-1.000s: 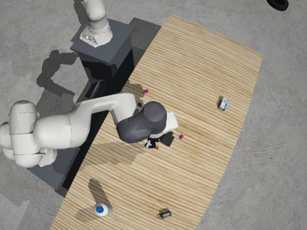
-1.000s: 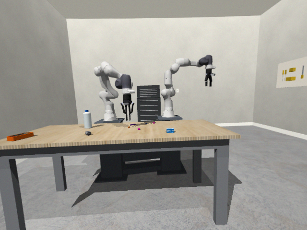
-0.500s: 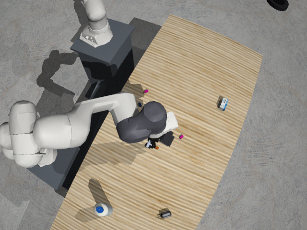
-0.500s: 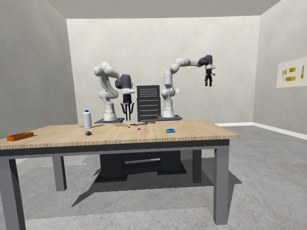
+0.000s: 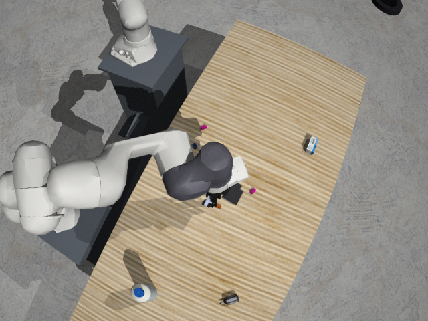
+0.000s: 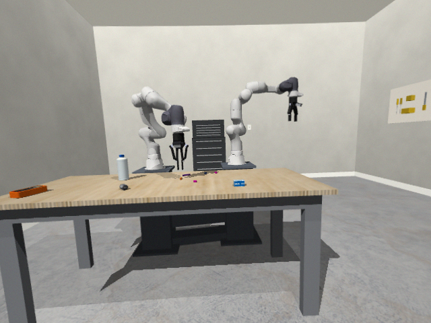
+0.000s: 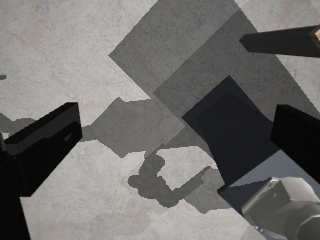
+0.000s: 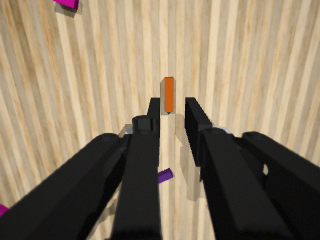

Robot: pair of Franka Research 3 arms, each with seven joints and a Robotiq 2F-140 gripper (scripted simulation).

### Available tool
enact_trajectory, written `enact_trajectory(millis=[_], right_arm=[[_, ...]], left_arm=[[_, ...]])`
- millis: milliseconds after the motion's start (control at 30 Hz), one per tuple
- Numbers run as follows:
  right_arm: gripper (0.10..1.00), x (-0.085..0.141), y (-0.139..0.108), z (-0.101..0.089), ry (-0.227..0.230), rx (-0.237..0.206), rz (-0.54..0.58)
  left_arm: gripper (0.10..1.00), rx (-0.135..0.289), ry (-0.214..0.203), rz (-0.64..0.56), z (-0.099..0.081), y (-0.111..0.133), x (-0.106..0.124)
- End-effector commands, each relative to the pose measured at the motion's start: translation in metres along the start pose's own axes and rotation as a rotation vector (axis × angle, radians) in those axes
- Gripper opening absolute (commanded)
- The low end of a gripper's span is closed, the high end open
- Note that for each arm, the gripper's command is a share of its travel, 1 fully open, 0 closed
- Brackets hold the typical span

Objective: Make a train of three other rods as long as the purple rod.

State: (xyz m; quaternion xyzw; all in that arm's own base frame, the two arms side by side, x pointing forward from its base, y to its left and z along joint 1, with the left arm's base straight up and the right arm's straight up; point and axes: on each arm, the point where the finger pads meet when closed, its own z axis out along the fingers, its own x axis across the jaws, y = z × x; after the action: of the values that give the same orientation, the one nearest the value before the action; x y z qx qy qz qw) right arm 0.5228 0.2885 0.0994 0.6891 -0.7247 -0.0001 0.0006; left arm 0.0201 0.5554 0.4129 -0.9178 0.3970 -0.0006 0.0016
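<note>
1. The orange rod [image 5: 219,206] [image 6: 180,178] [image 8: 169,94] was seen lying flat on the wooden surface [image 5: 276,103] [image 6: 271,188] [image 8: 250,50], well inside its edges, touched by no other rod.
2. The right gripper [image 5: 212,203] [image 6: 180,169] [image 8: 172,112] was held upright just above the orange rod; its fingers were drawn close together, a narrow gap left, nothing grasped.
3. The purple rod [image 6: 186,175] [image 8: 165,175] was placed near the orange rod, towards the arm bases, partly hidden by the fingers in the wrist view.
4. Open room was left between the orange rod and the nearer magenta rod [image 5: 253,190] [image 6: 194,181] [image 8: 67,3].
5. The blue rod [image 5: 195,146] [image 6: 205,173] and farther magenta rod [image 5: 203,127] [image 6: 215,172] were set farther from the orange rod, towards the base-side edge.
6. The left gripper [image 6: 292,120] [image 7: 176,121] was held high, well apart from the orange rod, fingers spread and released.
</note>
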Motion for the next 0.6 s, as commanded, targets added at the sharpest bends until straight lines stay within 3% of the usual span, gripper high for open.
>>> enact_trajectory(millis=[0,567], right_arm=[[0.231,0.000,-0.001,0.004,-0.001,0.001,-0.002],[0.231,-0.001,-0.001,0.027,-0.001,0.001,-0.002]], left_arm=[[1.000,-0.003,0.000,0.004,0.000,0.001,0.001],[1.000,-0.003,0.000,0.004,0.000,0.001,0.001]])
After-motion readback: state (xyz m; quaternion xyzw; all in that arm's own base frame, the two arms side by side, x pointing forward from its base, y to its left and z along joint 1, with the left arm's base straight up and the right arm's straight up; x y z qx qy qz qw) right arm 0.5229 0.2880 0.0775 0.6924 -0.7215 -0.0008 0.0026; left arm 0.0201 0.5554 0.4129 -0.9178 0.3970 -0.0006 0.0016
